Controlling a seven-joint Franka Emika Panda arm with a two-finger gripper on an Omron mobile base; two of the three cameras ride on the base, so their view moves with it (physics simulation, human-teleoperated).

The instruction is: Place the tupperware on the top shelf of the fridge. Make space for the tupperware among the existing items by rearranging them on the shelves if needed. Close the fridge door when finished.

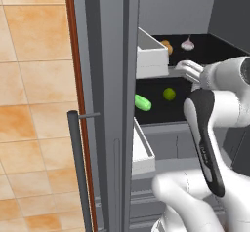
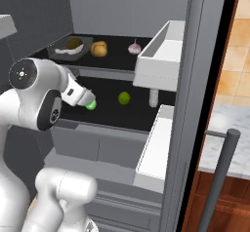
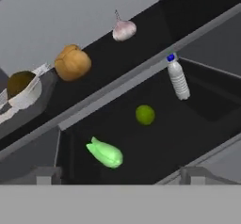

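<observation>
on top shelf (image 2: 117, 55): tupperware (image 2: 70, 48), prob. w/ potato (image 2: 99, 48), garlic (image 2: 135, 47)

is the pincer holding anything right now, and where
Nothing is held: the pincer is open, its tips apart, with the green vegetable lying on the lower shelf beyond them.

Glossy white rounded arm (image 1: 215, 109) with black joint panels.

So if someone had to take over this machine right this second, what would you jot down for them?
Gripper: empty, jaws apart, in front of the open fridge.
Tupperware: already at the left end of the top shelf, beside the potato; garlic bulb further right.
Lower shelf: green vegetable, lime, small bottle.
Done: tupperware placed.
Left: pull the arm back, close the fridge door.
</observation>
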